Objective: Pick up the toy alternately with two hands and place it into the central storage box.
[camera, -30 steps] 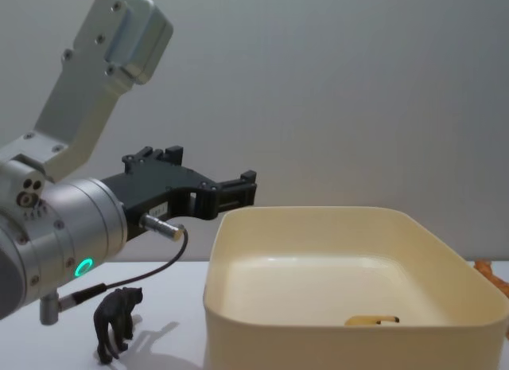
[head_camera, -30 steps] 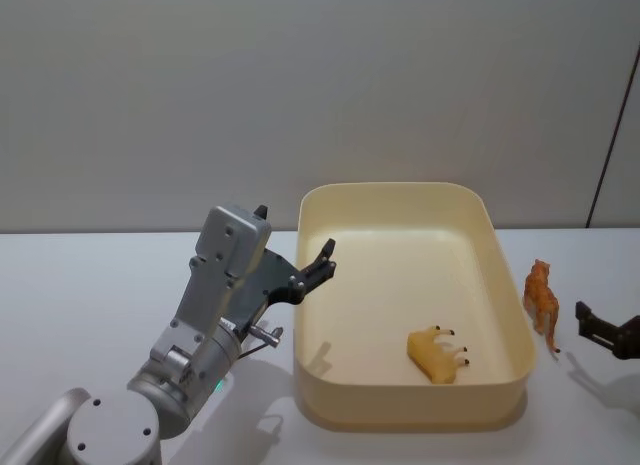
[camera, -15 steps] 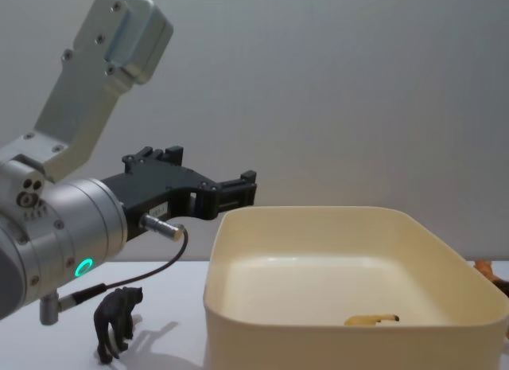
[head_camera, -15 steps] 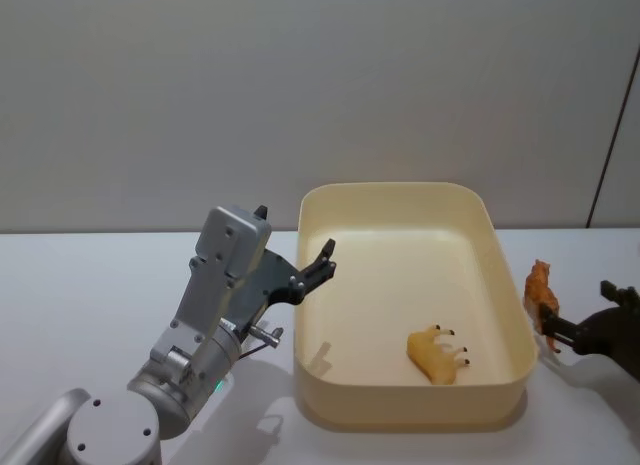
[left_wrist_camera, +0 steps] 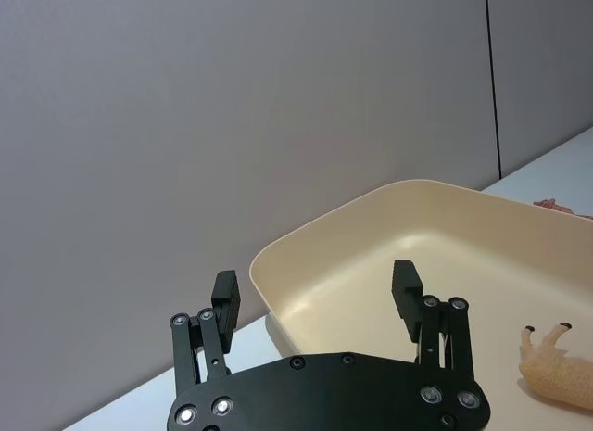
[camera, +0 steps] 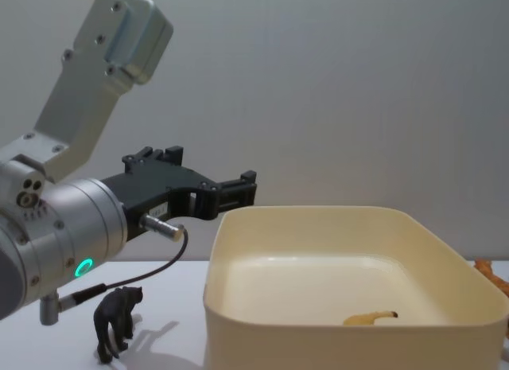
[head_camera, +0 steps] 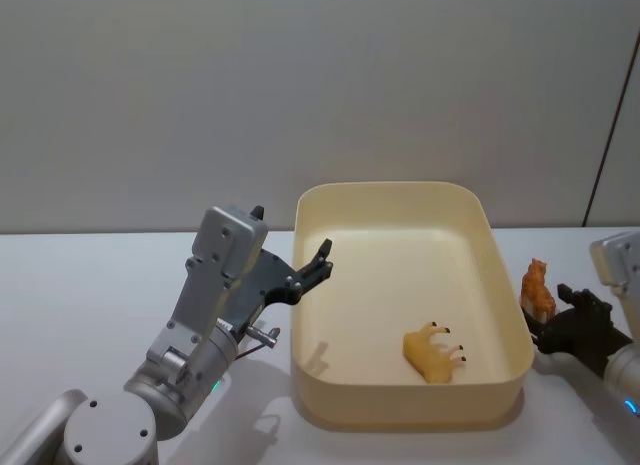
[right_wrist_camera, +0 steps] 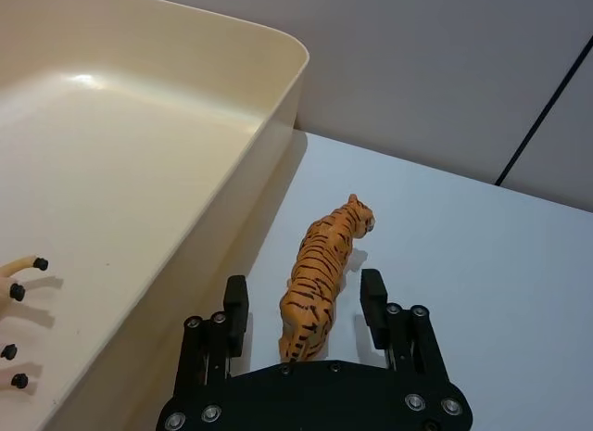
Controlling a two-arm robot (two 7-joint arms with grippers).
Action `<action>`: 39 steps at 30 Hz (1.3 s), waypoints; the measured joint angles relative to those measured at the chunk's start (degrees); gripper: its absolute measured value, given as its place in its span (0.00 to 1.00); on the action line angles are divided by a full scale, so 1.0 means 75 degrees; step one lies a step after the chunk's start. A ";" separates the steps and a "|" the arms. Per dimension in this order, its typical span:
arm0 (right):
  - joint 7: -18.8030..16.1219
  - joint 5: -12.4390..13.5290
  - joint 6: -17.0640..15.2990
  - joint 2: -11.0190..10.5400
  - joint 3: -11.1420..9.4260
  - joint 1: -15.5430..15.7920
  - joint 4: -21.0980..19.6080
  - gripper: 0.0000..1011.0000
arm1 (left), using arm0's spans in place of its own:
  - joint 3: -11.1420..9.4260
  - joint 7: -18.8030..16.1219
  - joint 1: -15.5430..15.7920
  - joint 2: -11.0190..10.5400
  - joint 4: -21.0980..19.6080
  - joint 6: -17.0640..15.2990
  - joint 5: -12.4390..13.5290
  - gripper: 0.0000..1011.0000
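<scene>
Head view: large cream-yellow rectangular plastic tub (head_camera: 390, 189) sits mid-table on the white tabletop (head_camera: 80, 285). Small orange striped plastic tiger (right_wrist_camera: 320, 259) stands upright on the tabletop at the tub's 3 o'clock, just outside the wall, not in the tub.

Right black two-fingered gripper (right_wrist_camera: 304, 297) is down at the tiger's rear, jaws spread, one finger on each flank (a gap shows on both sides, so no grip).

Left black two-fingered gripper (left_wrist_camera: 315, 283) hangs in the air at the tub's 9 o'clock, near the rim, jaws wide, holding nothing. Green ring light (camera: 83, 267) is lit on that arm.

Pale yellow toy animal with dark hooves (head_camera: 432, 351) lies on its side on the tub floor, around 5 o'clock.

Small black toy animal (camera: 117, 321) stands on the tabletop at the tub's 9 o'clock, below the left arm.
</scene>
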State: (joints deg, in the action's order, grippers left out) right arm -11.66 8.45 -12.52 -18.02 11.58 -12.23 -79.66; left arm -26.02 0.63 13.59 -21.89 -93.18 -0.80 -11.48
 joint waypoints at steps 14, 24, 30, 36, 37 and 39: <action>0.0071 -0.0115 0.0010 0.0081 0.0065 -0.0089 0.0145 0.34 | 0.0000 0.0000 0.0000 -0.0001 0.0000 0.0000 0.0000 0.99; 0.0405 0.0004 0.0208 -0.0134 -0.0092 0.0323 -0.0346 0.30 | 0.0000 0.0000 0.0000 0.0000 0.0000 0.0000 0.0000 0.99; 0.0573 0.0128 0.0410 -0.0348 -0.0249 0.0672 -0.0893 0.30 | 0.0000 0.0000 0.0000 0.0000 0.0000 0.0000 0.0000 0.99; 0.0484 0.0320 0.0538 -0.0523 -0.0372 0.0901 -0.1404 0.30 | 0.0000 0.0000 0.0000 0.0000 0.0000 0.0000 0.0000 0.99; 0.0422 0.0367 0.0551 -0.0558 -0.0392 0.0936 -0.1530 0.30 | 0.0000 0.0000 0.0000 0.0000 0.0000 0.0000 0.0000 0.99; 0.0348 0.0413 0.0556 -0.0579 -0.0408 0.0954 -0.1625 0.30 | 0.0000 0.0000 0.0000 -0.0001 0.0000 0.0000 0.0000 0.99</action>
State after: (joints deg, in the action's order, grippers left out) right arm -9.05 11.55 -8.35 -22.36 8.52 -5.07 -91.84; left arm -26.02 0.62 13.59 -21.89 -93.18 -0.80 -11.48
